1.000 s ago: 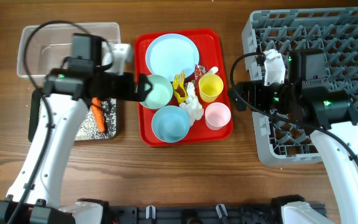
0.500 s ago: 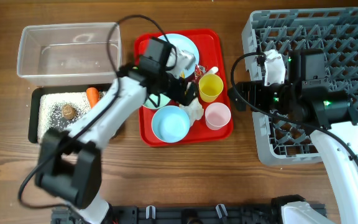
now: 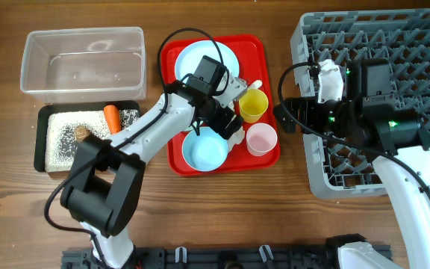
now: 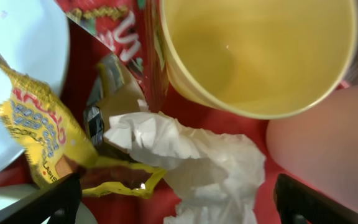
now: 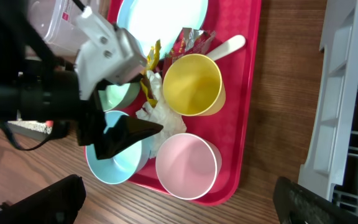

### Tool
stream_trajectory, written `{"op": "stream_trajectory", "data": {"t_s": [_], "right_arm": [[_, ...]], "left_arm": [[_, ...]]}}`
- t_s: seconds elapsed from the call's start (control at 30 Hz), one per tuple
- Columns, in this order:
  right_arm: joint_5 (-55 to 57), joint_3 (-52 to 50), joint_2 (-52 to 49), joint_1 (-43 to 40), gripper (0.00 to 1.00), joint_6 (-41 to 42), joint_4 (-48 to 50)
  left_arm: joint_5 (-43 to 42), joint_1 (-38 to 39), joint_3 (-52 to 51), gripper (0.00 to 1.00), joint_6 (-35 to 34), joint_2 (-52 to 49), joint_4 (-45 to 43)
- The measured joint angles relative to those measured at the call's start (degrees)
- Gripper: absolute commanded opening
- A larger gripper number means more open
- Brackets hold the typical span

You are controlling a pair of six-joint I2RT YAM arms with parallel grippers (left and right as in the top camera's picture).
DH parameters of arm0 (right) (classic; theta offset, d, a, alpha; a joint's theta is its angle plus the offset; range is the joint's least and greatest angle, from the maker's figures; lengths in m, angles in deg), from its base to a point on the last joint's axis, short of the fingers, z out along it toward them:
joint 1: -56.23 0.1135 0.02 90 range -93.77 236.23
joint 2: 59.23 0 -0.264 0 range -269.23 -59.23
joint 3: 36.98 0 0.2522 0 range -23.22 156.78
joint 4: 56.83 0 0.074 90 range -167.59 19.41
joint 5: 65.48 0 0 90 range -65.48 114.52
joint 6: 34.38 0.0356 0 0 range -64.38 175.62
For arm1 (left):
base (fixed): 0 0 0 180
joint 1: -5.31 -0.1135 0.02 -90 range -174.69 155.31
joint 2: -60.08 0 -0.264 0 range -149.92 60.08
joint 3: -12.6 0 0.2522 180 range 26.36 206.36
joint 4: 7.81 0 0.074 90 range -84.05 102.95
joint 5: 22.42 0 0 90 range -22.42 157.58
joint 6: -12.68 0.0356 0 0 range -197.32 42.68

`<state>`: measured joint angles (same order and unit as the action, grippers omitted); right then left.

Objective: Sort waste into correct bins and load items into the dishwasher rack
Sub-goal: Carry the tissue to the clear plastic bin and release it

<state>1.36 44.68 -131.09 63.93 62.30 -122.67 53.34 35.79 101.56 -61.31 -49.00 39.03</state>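
Left gripper point(image 4: 179, 208) shifted right from black tray point(image 3: 42, 161) to red tray point(image 3: 175, 161), fingers point(image 4: 48, 202) apart, tissue point(image 4: 194, 155) directly beneath; right gripper point(image 3: 284, 118), likewise spread, farther off.

Dishwasher rack point(image 3: 424, 45) runs off right edge (overhead); yellow cup point(image 4: 260, 56) cropped above.

It looked like a robotics test bench staged as a dish station. A cabled left arm point(image 3: 148, 127) and right arm point(image 3: 416, 187) stood at a wood-grain worktop point(image 3: 222, 209). On it sat a grey dishwasher rack point(image 3: 424, 45), a red tray point(image 3: 200, 167) of plastic tableware, a clear tub point(image 3: 80, 33) and a black tray point(image 3: 40, 142).
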Motion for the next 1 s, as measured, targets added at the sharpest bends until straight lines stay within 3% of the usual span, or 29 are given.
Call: {"op": "stream_trajectory", "data": {"t_s": [0.03,0.17,0.23,0.27,0.3,0.33,0.37,0.67,1.0], "right_arm": [[0.0,0.0,0.0,0.0,1.0,0.02,-0.02],[0.0,0.0,0.0,0.0,1.0,0.02,-0.04],[0.0,0.0,0.0,0.0,1.0,0.02,-0.07],[0.0,0.0,0.0,0.0,1.0,0.02,-0.07],[0.0,0.0,0.0,0.0,1.0,0.02,-0.07],[0.0,0.0,0.0,0.0,1.0,0.02,-0.07],[0.0,0.0,0.0,0.0,1.0,0.02,-0.07],[0.0,0.0,0.0,0.0,1.0,0.22,-0.24],[-0.39,0.0,0.0,0.0,1.0,0.22,-1.53]], "left_arm": [[0.09,0.0,0.0,0.93,0.5,-0.61,-0.11],[0.02,0.33,0.04,0.69,1.95,-2.43,-1.29],[0.31,0.28,0.04,0.52,2.49,-3.02,-1.57],[0.31,0.28,0.04,0.34,2.34,-3.1,-1.62],[0.46,0.28,0.04,0.25,2.23,-3.13,-1.7],[0.5,0.26,0.04,0.08,2.56,-3.17,-1.88],[0.68,0.26,0.04,0.04,2.78,-3.19,-1.95],[0.9,0.26,0.5,0.04,1.51,-2.93,-2.29],[1.81,-4.13,4.61,0.04,-1.77,15.34,2.78]]}}
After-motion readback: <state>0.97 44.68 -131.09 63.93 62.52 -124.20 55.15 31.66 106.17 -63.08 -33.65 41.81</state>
